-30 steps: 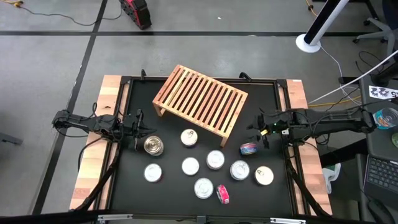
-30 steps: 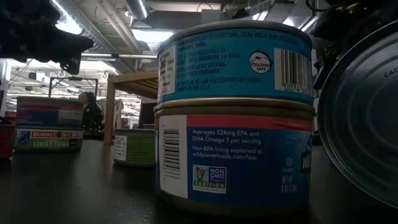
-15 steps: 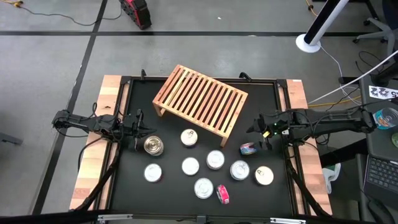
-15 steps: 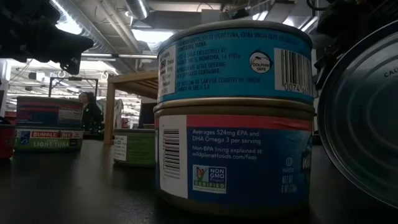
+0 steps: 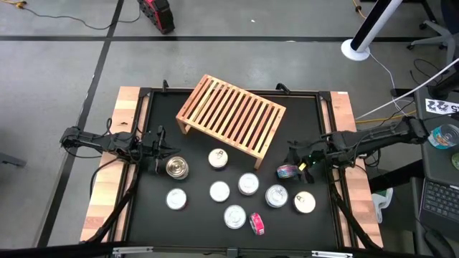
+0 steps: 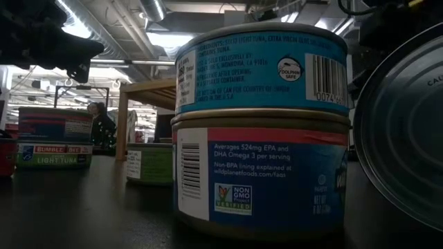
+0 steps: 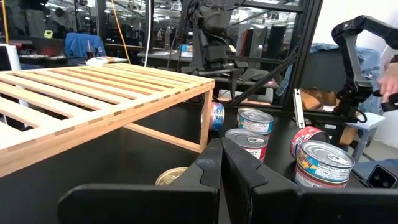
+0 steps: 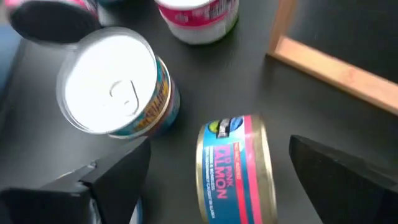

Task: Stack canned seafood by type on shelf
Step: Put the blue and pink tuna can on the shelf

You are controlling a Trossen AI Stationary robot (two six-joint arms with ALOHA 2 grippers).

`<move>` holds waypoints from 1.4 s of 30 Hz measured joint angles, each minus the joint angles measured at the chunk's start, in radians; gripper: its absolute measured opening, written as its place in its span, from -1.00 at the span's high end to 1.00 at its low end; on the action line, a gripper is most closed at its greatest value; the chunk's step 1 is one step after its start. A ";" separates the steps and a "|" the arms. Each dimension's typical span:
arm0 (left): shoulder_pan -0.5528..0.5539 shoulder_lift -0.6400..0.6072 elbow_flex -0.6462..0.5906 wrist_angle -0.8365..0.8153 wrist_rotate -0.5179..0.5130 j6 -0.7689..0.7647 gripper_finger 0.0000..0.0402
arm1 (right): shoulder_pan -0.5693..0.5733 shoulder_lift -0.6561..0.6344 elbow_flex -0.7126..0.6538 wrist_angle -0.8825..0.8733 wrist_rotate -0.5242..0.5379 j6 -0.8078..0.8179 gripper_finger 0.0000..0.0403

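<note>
Cans lay before one shelf [image 5: 231,115]; the right gripper [image 5: 295,164] gaped empty, the left gripper [image 5: 161,150] stayed closed, empty.

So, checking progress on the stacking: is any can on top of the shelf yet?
No, the high view shows the shelf's slats bare, with all cans on the black table.

Grey floor [image 5: 57,79] (black tape lines)

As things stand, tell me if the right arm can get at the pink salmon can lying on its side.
Probably yes. The right end effector is open and sits right over the tipped pink salmon can, whose sides look free: the upright can beside it stands apart, and the shelf leg is off to one side.
</note>
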 joint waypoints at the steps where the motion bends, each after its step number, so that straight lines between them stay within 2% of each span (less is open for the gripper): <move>1: 0.000 0.000 0.000 0.000 0.000 0.000 0.97 | 0.016 0.009 0.000 0.000 0.015 0.009 -0.88; 10: 0.000 0.000 0.000 0.000 0.000 0.000 0.97 | 0.138 0.082 0.000 -0.012 0.182 0.001 -0.88; 20: 0.000 0.000 0.000 0.000 0.000 0.000 0.97 | 0.163 0.168 0.000 -0.019 0.256 -0.001 -0.84; 25: 0.000 0.000 0.000 0.000 0.000 0.000 0.97 | 0.163 0.175 0.000 -0.019 0.276 -0.015 -0.56; 32: 0.000 0.000 0.000 0.000 0.000 0.000 0.97 | 0.163 0.175 0.007 -0.028 0.296 -0.016 0.09; 33: 0.000 0.000 0.000 0.000 0.000 0.000 0.97 | 0.163 0.175 0.016 -0.041 0.305 -0.016 0.13; 38: 0.000 0.000 0.000 0.000 0.000 0.000 0.97 | 0.163 0.172 0.095 -0.139 0.378 -0.007 0.13; 42: 0.000 0.000 0.000 0.000 0.000 0.000 0.97 | 0.163 0.161 0.176 -0.273 0.381 -0.014 0.13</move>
